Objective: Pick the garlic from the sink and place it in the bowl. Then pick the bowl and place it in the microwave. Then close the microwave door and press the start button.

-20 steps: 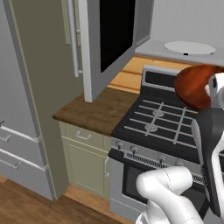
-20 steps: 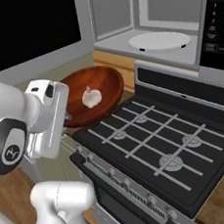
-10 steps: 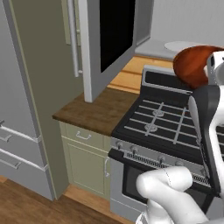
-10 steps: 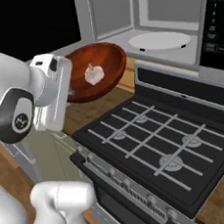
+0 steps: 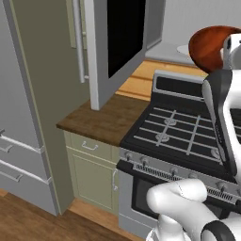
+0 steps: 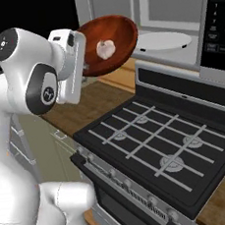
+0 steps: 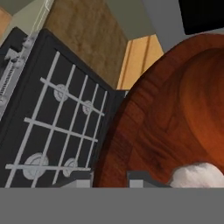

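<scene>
Right base view: your gripper (image 6: 81, 56) clamps the bowl (image 6: 107, 43) by its rim, garlic (image 6: 104, 48) inside, raised toward the microwave (image 6: 174, 28).

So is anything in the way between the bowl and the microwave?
Nothing visible. The bowl, garlic inside, hangs in the gripper above the counter, and the microwave gapes open with a bare plate.

no readable text (panel markings blurred)
</scene>
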Tool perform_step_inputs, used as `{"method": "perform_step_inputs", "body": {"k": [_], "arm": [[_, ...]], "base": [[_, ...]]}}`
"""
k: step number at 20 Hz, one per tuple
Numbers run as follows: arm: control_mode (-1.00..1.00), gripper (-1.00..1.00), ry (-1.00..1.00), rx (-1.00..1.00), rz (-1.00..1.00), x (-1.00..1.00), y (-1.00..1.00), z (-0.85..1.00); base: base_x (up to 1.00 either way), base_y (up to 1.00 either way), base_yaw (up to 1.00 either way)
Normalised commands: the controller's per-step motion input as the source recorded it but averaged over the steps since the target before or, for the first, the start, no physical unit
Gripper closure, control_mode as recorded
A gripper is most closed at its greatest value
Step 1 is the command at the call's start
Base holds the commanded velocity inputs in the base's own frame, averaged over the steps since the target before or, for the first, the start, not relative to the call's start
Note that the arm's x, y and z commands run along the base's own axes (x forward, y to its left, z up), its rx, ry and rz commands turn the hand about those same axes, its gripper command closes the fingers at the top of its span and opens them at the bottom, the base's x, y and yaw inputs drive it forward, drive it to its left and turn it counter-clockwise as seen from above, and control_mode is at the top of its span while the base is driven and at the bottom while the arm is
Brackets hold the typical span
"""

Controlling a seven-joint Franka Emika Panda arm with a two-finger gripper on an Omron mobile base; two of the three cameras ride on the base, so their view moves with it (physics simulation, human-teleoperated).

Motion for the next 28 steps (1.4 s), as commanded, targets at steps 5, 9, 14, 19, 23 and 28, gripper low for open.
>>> {"method": "perform_step_inputs", "body": {"k": [5,9,14,19,23,28], "arm": [[-1.0,1.0,-0.03,0.01,0.0,0.57,-0.27,0.33],[-1.0,1.0,0.0,0.0,0.0,0.74,-0.16,0.1],[-1.0,1.0,0.0,0.0,0.0,0.69,-0.25,0.03],[-1.0,1.0,0.03,0.0,0.0,0.61,-0.36,0.0],[-1.0,1.0,0.0,0.0,0.0,0.47,-0.38,0.0],[-1.0,1.0,-0.02,0.0,0.0,0.41,-0.34,0.0]], "base": [[0.0,0.0,0.0],[0.0,0.0,0.0],[0.0,0.0,0.0],[0.0,0.0,0.0],[0.0,0.0,0.0],[0.0,0.0,0.0]]}}
